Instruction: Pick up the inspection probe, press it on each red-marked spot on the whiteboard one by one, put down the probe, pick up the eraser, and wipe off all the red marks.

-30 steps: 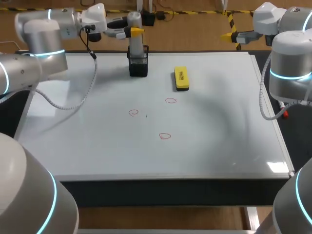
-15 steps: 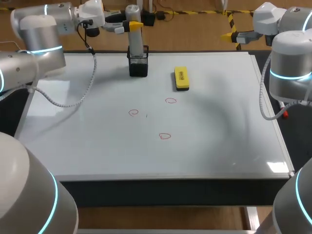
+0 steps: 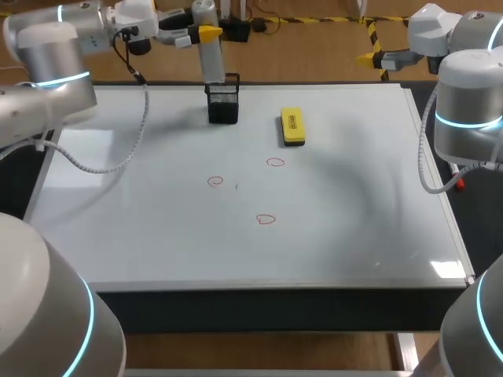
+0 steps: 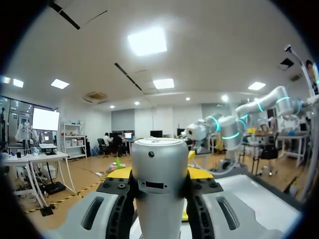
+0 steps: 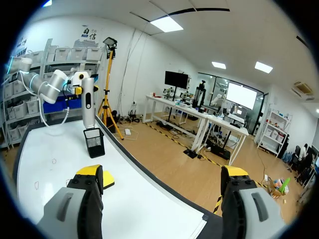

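The whiteboard (image 3: 354, 228) covers the tabletop. Nearest the robot, a little toward 6 o'clock from the board's middle, is one small red mark (image 3: 266, 220). Two more lie farther back: the left mark (image 3: 216, 182) at about 10 o'clock from the first, and the third mark (image 3: 275, 162) at about 12 o'clock from it. All three are well apart from each other.

Beyond the third mark, at its 1 o'clock, the yellow eraser (image 3: 292, 126) lies flat on the board with its long side running front to back. At the eraser's 9 o'clock, near the far edge, stands a black mesh holder (image 3: 223, 105).

The probe (image 3: 211, 63), a silver cylinder, is upright over the holder with its lower end at the holder's rim. Whether it is fully out of the holder cannot be told. The left end effector (image 3: 203, 33) comes in from 10 o'clock and pinches the probe near its top, a yellow-tipped finger on each side.

The right end effector (image 5: 162, 175) hangs off the board's far right corner, at 1 o'clock. Its fingers are spread wide with nothing between them.
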Robot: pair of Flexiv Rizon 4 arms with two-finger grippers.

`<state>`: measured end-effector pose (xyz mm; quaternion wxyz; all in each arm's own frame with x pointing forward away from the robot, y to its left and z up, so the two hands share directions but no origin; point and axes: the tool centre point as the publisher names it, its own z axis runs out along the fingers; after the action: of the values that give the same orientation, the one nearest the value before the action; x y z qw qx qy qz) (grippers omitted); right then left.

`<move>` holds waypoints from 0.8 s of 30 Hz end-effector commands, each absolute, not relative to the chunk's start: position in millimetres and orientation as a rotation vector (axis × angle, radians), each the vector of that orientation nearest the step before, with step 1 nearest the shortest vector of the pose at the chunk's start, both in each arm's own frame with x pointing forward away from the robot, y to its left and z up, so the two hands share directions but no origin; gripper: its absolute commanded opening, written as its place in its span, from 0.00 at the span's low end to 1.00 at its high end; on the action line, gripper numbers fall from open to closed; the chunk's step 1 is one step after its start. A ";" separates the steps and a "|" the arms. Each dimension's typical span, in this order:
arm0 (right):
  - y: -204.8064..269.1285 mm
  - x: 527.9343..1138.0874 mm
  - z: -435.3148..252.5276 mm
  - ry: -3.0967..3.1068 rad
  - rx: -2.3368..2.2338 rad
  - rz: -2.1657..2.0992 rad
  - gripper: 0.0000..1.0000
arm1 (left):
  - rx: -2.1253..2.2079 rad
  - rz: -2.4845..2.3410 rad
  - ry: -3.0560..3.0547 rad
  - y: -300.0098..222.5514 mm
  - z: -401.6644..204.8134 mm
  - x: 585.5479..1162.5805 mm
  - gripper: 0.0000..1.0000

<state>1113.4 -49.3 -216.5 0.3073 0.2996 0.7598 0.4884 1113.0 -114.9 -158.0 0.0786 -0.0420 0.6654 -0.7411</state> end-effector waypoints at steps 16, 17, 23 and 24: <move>-49.5 1113.8 -216.4 2.011 0.793 1.291 1.00 | -0.206 -2.055 1.995 -53.8 -175.5 1082.0 0.00; -49.5 1113.8 -216.4 2.011 0.793 1.291 1.00 | -0.209 -2.054 1.990 -51.0 -177.3 1081.0 0.00; -49.5 1113.8 -216.4 2.011 0.793 1.291 1.00 | -0.242 -2.045 1.949 -34.1 -185.1 1073.9 0.00; -49.5 1113.8 -216.4 2.011 0.793 1.291 1.00 | -0.246 -2.031 1.949 -31.5 -186.2 1072.7 0.00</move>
<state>1113.4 -49.3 -216.5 0.3073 0.2996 0.7598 0.4884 1084.0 -36.9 -185.3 0.1379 -0.0711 0.6847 -0.7121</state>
